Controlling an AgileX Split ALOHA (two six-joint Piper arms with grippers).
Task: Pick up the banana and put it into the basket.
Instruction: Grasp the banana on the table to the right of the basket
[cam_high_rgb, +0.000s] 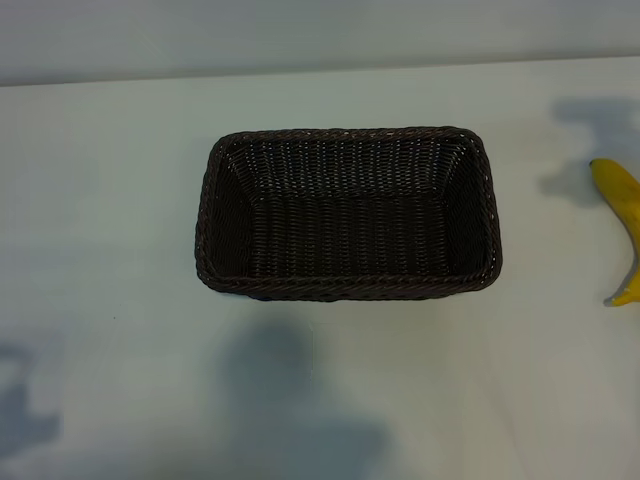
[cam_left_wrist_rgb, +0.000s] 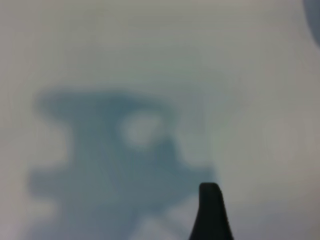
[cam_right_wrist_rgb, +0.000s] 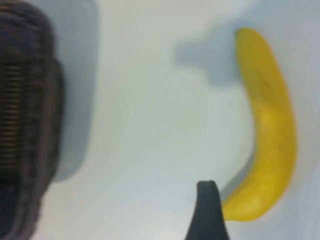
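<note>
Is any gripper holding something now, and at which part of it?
Nothing is held. The banana lies free on the table, beside the empty basket.

Soft, even light washes the pale worktop (cam_high_rgb: 110, 200), with no glare. Diffuse bluish shadows lie in front of the basket (cam_high_rgb: 348, 212) and beside the banana (cam_high_rgb: 622, 225). Both wrist views are blurred; the basket's weave there smears badly.

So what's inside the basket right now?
Only its own dark woven floor and walls show inside the basket. The banana lies on the table, apart from it. The near wall's slope hides nothing evident.
</note>
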